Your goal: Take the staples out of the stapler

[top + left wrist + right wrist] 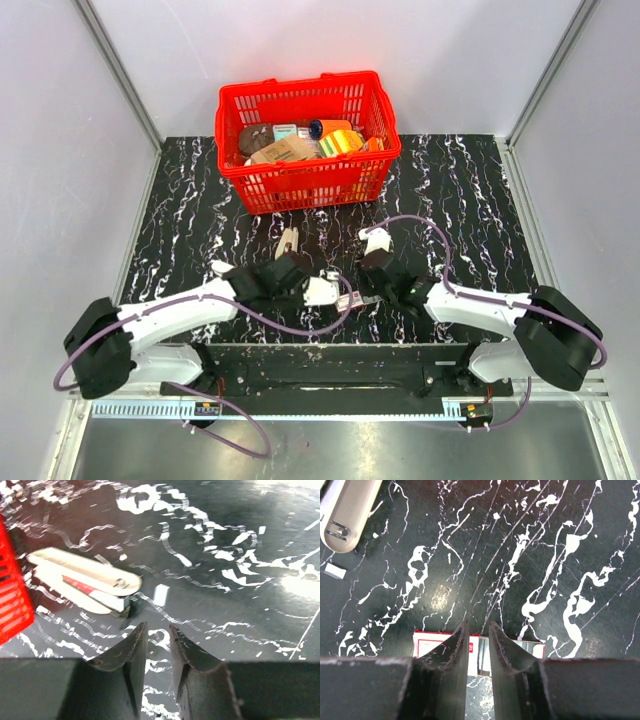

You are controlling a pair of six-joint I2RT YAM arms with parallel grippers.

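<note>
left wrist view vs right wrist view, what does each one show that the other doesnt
Only the left wrist view: the whole stapler, lying opened in a V, the red basket at the left edge, and the left gripper.

Only the right wrist view: a red-and-white box lying under the tips of the right gripper. Of the stapler, it catches only the rounded end.

Both: the stapler, a small white strip lying beside it, the black marbled table, and jaws standing a narrow gap apart.
</note>
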